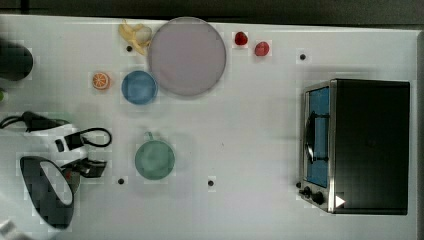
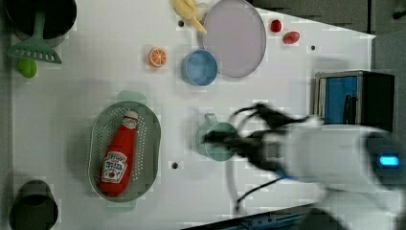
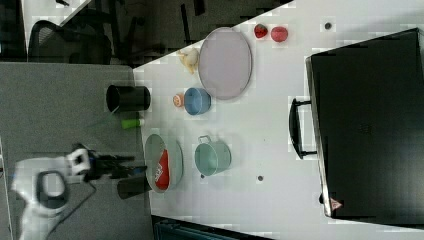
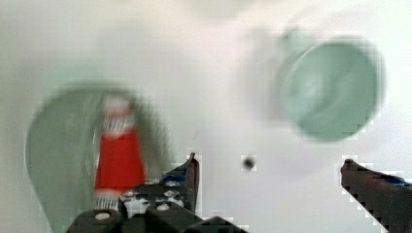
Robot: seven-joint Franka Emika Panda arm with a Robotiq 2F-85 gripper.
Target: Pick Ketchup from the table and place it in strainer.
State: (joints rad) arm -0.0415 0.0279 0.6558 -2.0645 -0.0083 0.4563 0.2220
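- White surface [image 2: 95, 72] is carrying the clutter: a blue bowl [image 2: 199, 67], a grey plate [image 2: 235, 37] and a green mug [image 2: 218, 140] standing just beside the strainer [image 2: 152, 143].
- Ketchup bottle [image 2: 118, 155] is lying on its side inside the strainer, cap toward one end handle.
- Robot's gripper [image 4: 269, 170] is hanging above the surface with its jaws spread wide, pinching nothing.
- Bottle is probably handling as light, squeezable, smooth plastic; gripping across its broad middle looks safest.
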